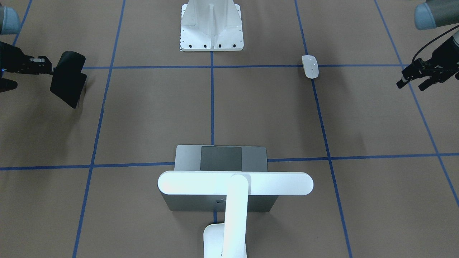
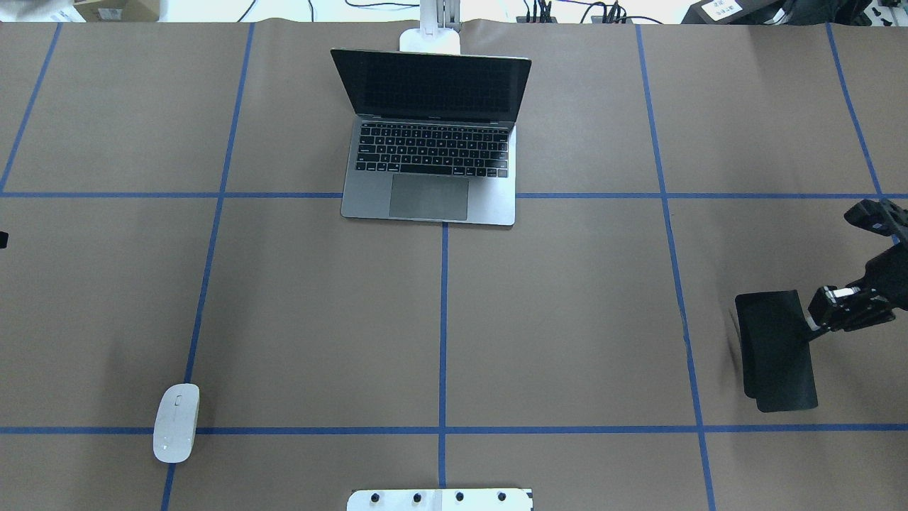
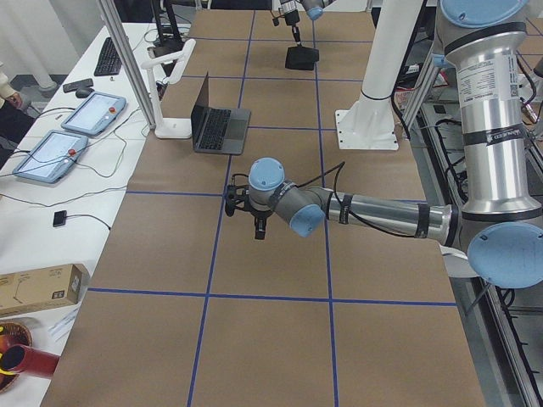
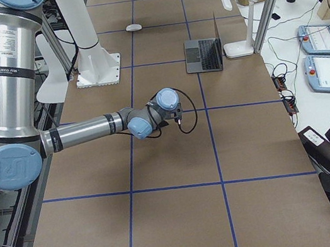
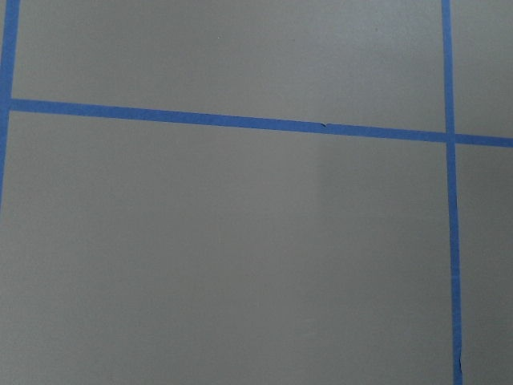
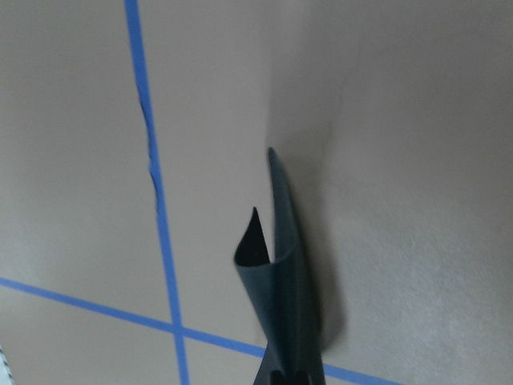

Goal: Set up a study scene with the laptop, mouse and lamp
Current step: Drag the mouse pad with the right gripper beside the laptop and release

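The laptop (image 2: 433,160) stands open at the far middle of the table, its dark screen facing the robot. Behind it rises the lamp (image 1: 235,183), its white light bar reaching across above the lid. The white mouse (image 2: 176,424) lies at the near left on a blue tape line. My right gripper (image 2: 810,325) is shut on the edge of a thin black mat (image 2: 777,351), which hangs curled just above the table at the right. My left gripper (image 1: 412,84) hovers open and holds nothing at the left edge, well clear of the mouse (image 1: 310,66).
A white ribbed bracket (image 1: 211,32) with bolt holes stands at the near middle edge. Blue tape lines divide the brown table (image 2: 567,319) into squares. Beyond the far edge are cables, tablets and a side table.
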`<action>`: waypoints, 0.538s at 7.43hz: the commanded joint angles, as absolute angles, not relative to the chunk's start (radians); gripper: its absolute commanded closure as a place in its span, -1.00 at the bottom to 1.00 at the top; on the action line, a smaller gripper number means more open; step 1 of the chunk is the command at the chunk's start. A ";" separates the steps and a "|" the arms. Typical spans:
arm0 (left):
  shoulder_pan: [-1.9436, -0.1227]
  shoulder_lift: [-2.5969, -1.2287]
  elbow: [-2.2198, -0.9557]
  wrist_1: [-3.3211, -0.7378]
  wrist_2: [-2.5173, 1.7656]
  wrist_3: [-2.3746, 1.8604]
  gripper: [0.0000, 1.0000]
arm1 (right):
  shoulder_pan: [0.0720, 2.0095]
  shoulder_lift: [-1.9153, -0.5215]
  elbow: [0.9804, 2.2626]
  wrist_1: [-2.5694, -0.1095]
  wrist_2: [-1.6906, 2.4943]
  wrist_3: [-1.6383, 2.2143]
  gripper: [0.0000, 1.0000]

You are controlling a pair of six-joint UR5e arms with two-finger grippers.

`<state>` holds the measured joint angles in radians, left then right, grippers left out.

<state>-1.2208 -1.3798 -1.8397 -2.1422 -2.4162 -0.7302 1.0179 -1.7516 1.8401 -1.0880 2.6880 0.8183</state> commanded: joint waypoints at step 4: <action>-1.221 -1.378 -1.828 -2.135 -2.421 -0.696 -0.94 | 1.043 -1.457 1.845 -1.350 2.476 0.904 1.00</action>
<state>-1.2211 -1.3807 -1.8286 -2.1367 -2.4205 -0.7022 1.0462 -1.5500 1.8423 -1.2327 2.5511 0.9013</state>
